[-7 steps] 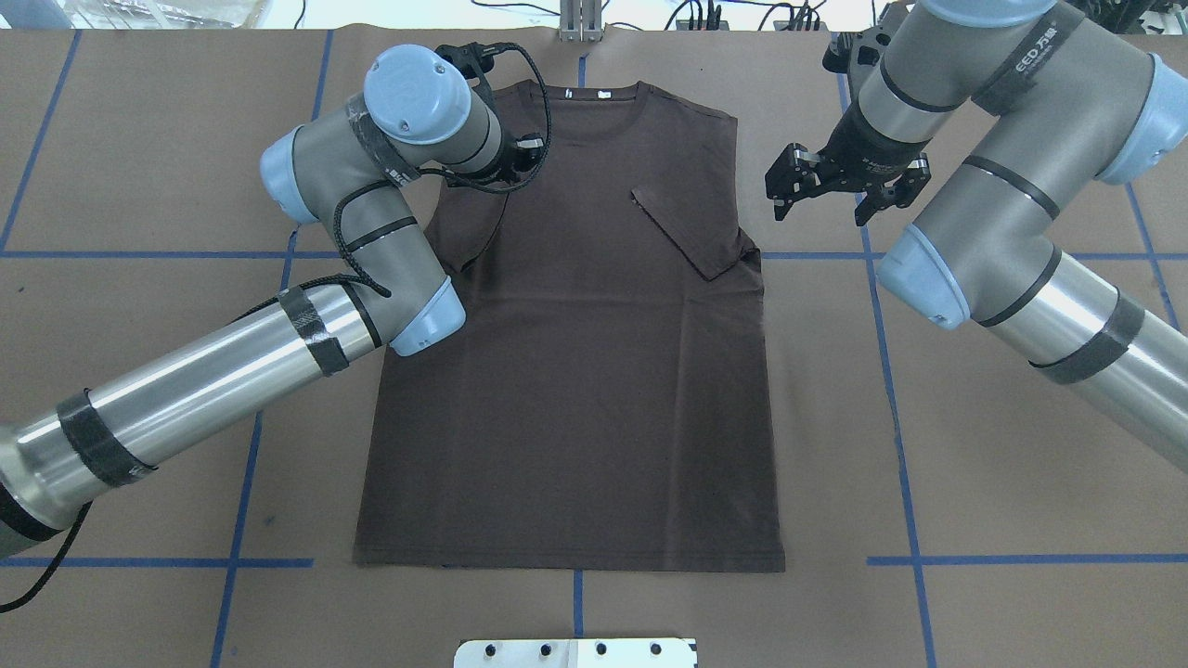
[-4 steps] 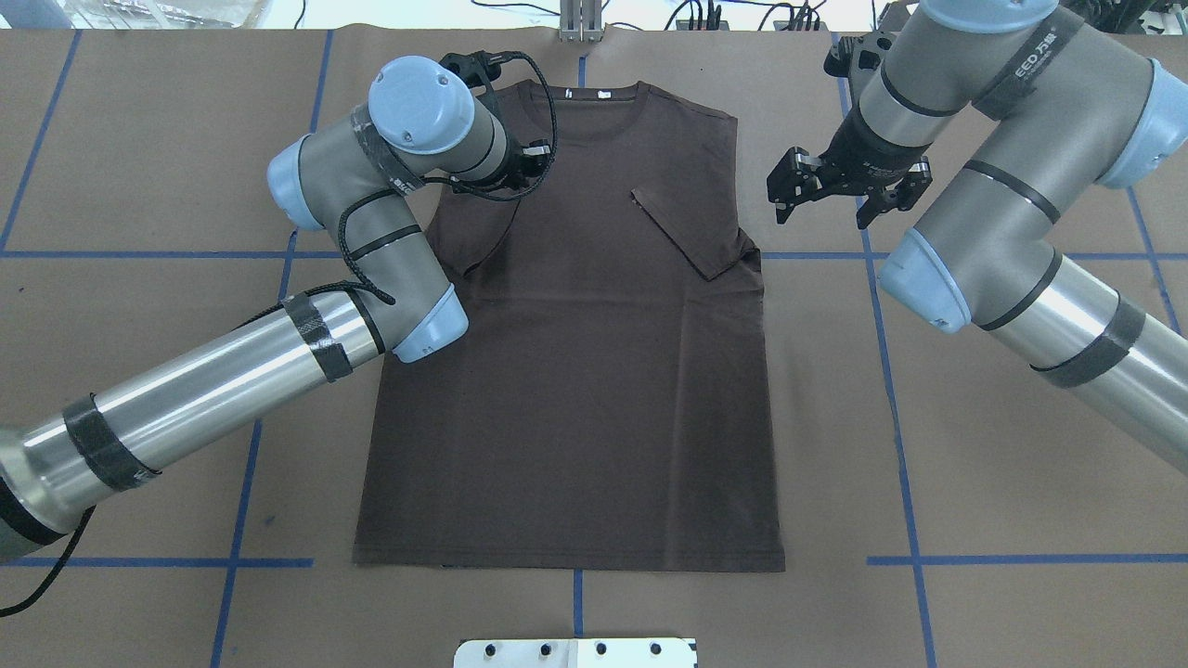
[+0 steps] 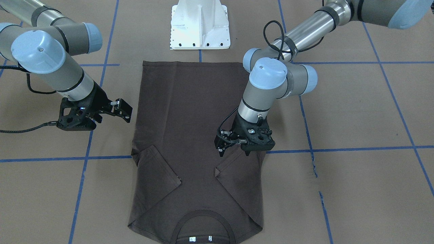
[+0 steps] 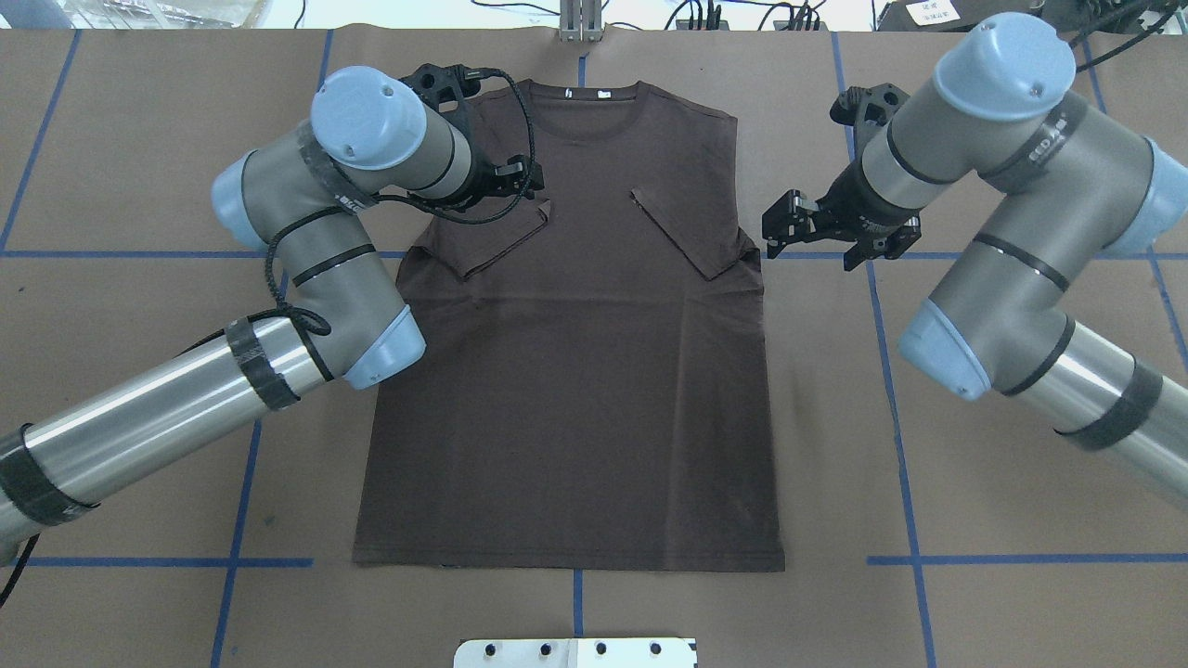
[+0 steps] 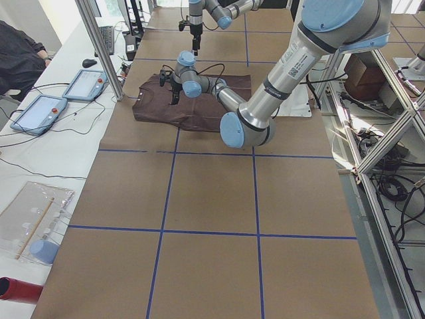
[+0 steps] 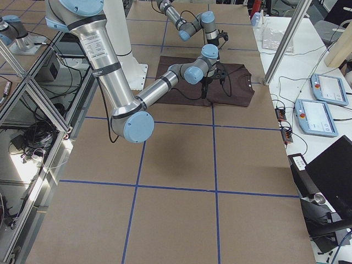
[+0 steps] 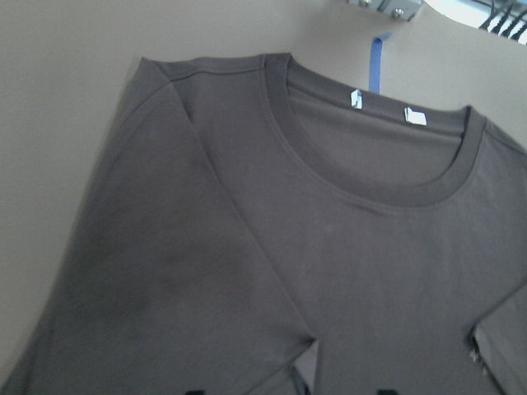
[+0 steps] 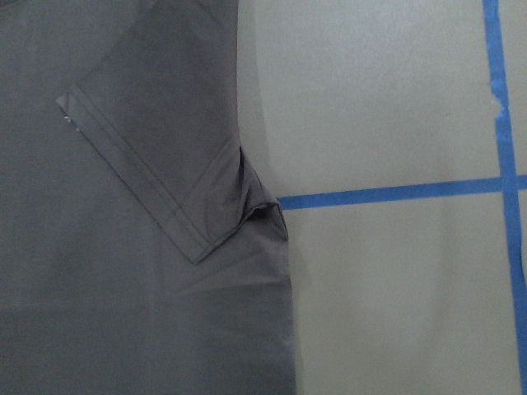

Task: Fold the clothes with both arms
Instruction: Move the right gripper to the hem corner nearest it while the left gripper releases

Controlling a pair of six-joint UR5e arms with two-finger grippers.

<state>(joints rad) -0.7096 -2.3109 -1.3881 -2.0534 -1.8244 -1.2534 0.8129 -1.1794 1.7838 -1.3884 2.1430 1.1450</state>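
Note:
The dark brown T-shirt [image 4: 575, 390] lies flat on the brown table, collar [image 4: 580, 102] at the far edge, with both sleeves folded inward onto the chest. My left gripper [image 4: 522, 186] hovers open and empty just over the folded left sleeve [image 4: 501, 237]; it also shows in the front-facing view [image 3: 234, 150]. The left wrist view shows the collar and white neck labels [image 7: 416, 117]. My right gripper [image 4: 809, 252] is open and empty above bare table, just off the shirt's right edge beside the folded right sleeve [image 4: 691, 232]. The chest logo is hidden.
The white bolted pedestal base [image 3: 200, 27] stands at the near table edge by the shirt's hem. Blue tape lines [image 4: 891, 390] grid the brown table. Tablets [image 5: 40, 109] and a metal post [image 5: 99, 46] stand beyond the far edge.
The left arm has swung leftward and its gripper has let go; the left sleeve now lies flat on the chest. The right gripper has moved a little nearer the robot.

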